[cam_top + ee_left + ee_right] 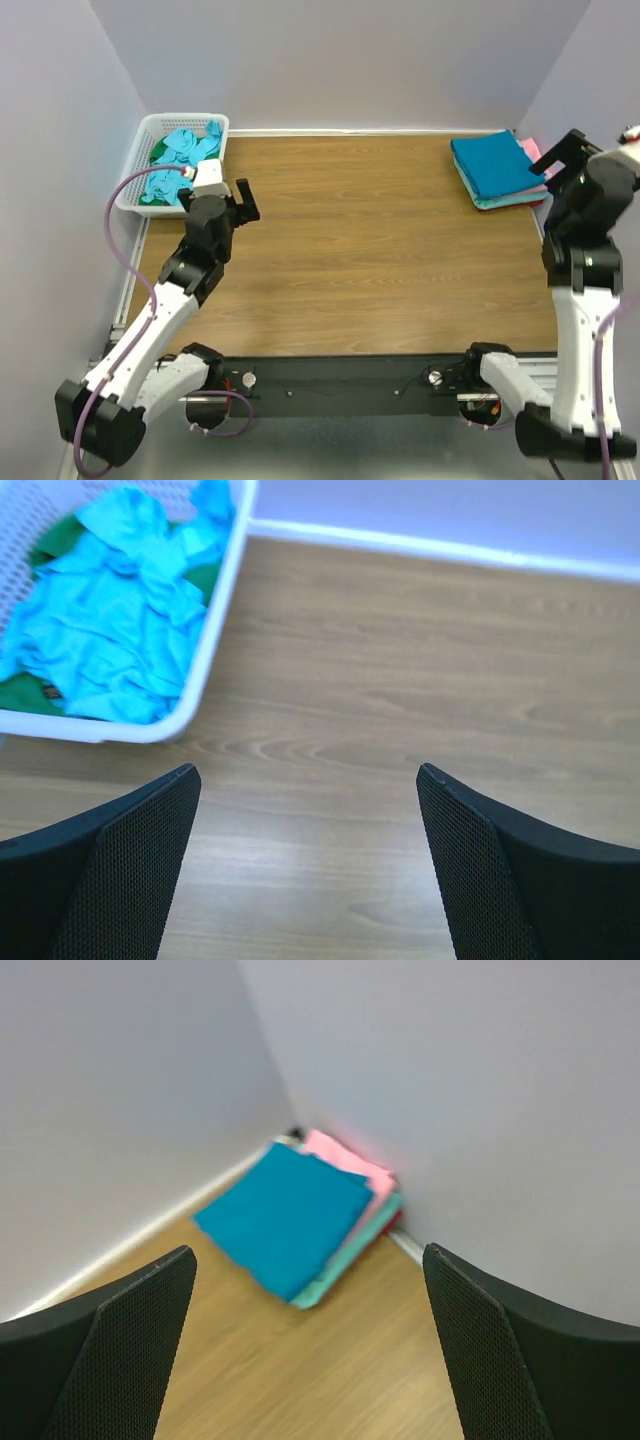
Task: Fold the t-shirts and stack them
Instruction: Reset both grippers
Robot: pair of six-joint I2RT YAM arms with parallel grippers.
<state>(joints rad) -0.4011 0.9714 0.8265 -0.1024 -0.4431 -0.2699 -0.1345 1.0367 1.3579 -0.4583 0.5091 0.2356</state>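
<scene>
Between pale walls [350,60], wooden table [370,260], t-shirts [493,165]

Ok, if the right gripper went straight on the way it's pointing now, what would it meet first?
Probably the pale wall above the folded stack in the corner; the right gripper is open, and depth is hard to judge.
</scene>
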